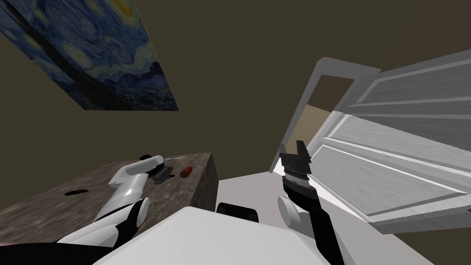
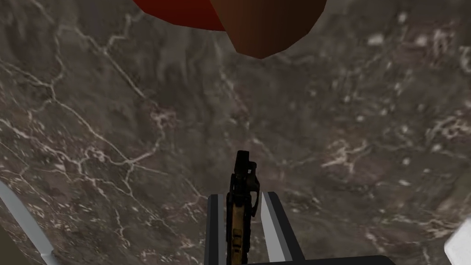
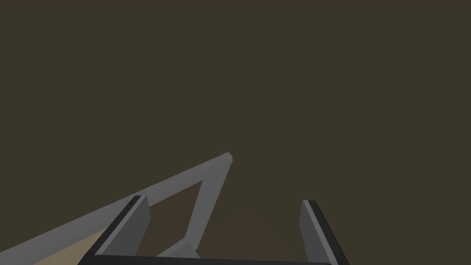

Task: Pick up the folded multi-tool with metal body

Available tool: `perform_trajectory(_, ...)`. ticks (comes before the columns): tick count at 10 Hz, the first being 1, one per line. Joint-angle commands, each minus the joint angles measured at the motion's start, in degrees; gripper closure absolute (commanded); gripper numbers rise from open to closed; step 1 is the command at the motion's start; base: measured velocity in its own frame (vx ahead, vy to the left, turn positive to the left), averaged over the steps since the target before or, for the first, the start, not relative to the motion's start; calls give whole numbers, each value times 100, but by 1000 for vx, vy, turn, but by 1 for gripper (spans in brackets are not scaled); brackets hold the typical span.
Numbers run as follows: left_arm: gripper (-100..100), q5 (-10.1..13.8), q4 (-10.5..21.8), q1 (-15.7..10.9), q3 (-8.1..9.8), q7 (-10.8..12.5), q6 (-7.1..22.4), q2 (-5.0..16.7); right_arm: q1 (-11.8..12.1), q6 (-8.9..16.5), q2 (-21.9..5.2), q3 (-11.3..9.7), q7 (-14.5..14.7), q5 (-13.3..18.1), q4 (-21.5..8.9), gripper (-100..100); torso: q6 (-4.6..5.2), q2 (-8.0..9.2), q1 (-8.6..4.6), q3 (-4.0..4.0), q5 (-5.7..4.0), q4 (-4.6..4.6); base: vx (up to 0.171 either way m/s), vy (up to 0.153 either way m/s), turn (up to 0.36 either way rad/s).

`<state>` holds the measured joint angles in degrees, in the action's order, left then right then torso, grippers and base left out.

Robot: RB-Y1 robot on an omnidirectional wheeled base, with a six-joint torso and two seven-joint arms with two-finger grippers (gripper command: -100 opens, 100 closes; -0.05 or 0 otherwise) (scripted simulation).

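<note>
The multi-tool (image 2: pixel 242 184) is a slim black folded piece with a tan metal strip along its body. My left gripper (image 2: pixel 243 197) is open around it, and its two grey fingers (image 2: pixel 272 216) stand at the tool's sides while the dark tip pokes out past them. In the head view the left gripper (image 1: pixel 161 174) points down at the brown veined marble tabletop (image 1: pixel 92 184). I cannot tell whether the tool touches the top. My right gripper (image 1: pixel 294 149) is raised beside the door, its fingers (image 3: pixel 138 216) open with nothing between them.
A red-brown rounded object (image 1: pixel 186 172) lies on the table just beyond the left gripper, large in the left wrist view (image 2: pixel 257 23). A small black item (image 1: pixel 76 192) sits further left on the top. An open white panelled door (image 1: pixel 391 152) stands at my right.
</note>
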<state>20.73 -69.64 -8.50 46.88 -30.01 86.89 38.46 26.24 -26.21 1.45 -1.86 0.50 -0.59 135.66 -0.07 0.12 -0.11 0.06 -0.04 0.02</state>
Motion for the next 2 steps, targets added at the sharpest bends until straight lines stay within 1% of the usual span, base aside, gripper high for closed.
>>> perform_trajectory(1,100,0,0,0,0,0,0,0,0,0,0,0,0,0,0,0,0,0,0,0,0,0,1,-19,10)
perform_trajectory(2,0,2,-7,0,7,-6,22,6,0,0,0,0,0,0,0,0,2,-1,6,-1,3,-1,0,0,0)
